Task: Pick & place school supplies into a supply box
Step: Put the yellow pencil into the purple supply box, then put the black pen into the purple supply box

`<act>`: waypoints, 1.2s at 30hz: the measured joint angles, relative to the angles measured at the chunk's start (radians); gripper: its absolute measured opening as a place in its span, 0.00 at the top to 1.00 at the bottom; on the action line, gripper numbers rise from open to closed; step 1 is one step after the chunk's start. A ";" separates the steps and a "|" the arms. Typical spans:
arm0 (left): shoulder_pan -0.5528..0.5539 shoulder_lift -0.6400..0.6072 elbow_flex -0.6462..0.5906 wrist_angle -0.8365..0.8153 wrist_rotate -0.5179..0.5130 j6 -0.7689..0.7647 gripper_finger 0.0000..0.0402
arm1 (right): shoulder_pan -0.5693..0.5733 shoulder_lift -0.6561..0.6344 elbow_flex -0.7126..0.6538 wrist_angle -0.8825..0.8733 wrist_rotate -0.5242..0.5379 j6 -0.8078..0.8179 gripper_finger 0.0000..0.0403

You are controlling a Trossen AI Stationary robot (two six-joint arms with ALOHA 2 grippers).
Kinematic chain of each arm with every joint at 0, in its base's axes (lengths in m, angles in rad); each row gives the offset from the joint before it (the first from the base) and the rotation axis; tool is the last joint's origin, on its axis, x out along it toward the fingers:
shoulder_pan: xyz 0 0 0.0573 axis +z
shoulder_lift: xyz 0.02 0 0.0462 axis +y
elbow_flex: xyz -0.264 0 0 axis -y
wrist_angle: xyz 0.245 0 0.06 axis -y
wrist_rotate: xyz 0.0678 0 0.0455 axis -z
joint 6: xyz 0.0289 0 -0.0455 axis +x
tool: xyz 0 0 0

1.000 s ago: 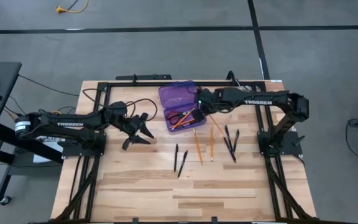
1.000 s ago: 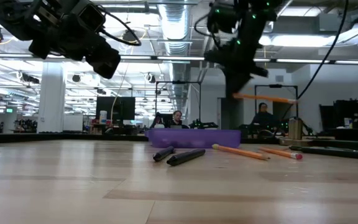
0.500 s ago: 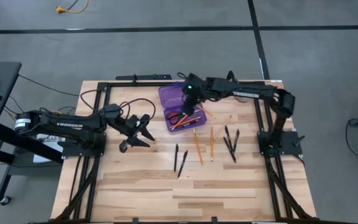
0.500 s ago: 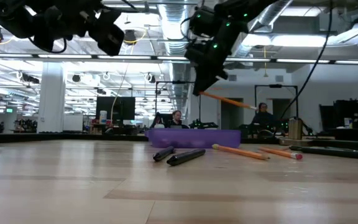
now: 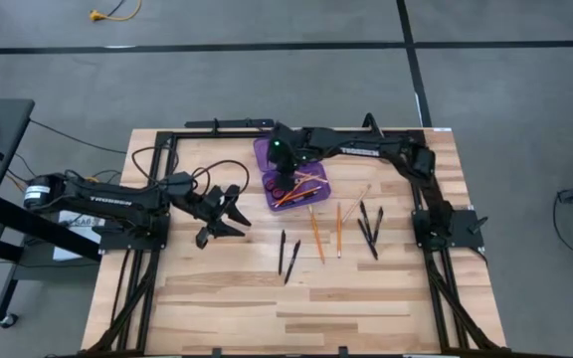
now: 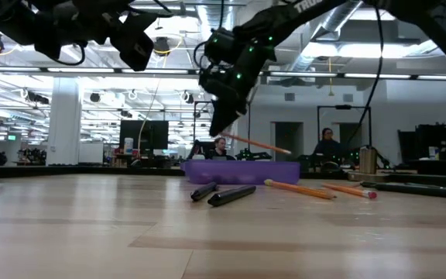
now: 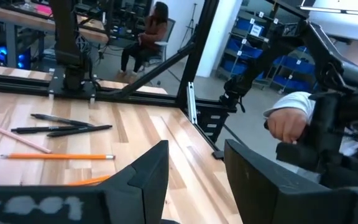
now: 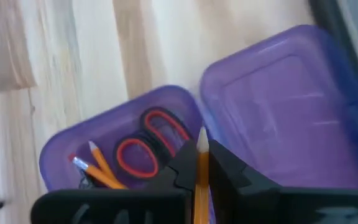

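The right gripper (image 5: 288,175), which half a second ago hung over the near right part of the supply box (image 5: 291,171), has swung further left and now sits above the middle of the open purple case, its fingers pinched on an orange pencil (image 6: 255,143) that slants down toward the case in the low view. The right wrist view shows that pencil (image 8: 201,180) clamped between the two dark fingers, directly above the tray where the red-handled scissors (image 8: 148,144) and other pencils (image 8: 98,168) already lie (the lid lies flat beside the tray). The left gripper (image 5: 229,207) has risen a little: it hangs over bare wood left of the case, fingers spread and holding nothing.

On the pale wooden table (image 5: 217,298) several supplies are still outside the case: two black pens (image 5: 286,257) near the middle, two orange pencils (image 5: 326,231) just right of them, and a cluster of black pens (image 5: 369,227) further right. Beyond the table is an open workshop with ceiling lights and seated people (image 6: 327,143).
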 joint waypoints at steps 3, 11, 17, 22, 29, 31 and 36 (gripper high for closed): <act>-0.011 0.000 0.000 0.002 -0.004 0.000 0.64 | 0.010 0.025 0.001 -0.016 -0.009 0.001 0.98; -0.012 0.000 0.000 -0.002 -0.001 0.001 0.64 | 0.042 0.050 0.002 -0.030 -0.007 0.009 0.93; -0.011 0.000 0.000 -0.008 -0.001 0.001 0.64 | 0.045 0.040 0.002 -0.030 0.064 0.011 0.85; -0.011 0.000 0.000 -0.011 0.000 0.001 0.64 | 0.046 0.040 0.017 -0.080 0.075 0.011 0.78; -0.011 0.000 0.000 -0.049 0.000 0.039 0.64 | 0.045 0.023 0.150 -0.279 0.109 0.056 0.71; -0.011 0.000 0.000 -0.080 -0.003 0.081 0.64 | 0.046 -0.004 0.181 -0.322 0.155 0.082 0.71; -0.010 0.000 0.000 -0.153 -0.103 0.141 0.64 | 0.043 -0.108 0.191 -0.505 0.186 0.187 0.71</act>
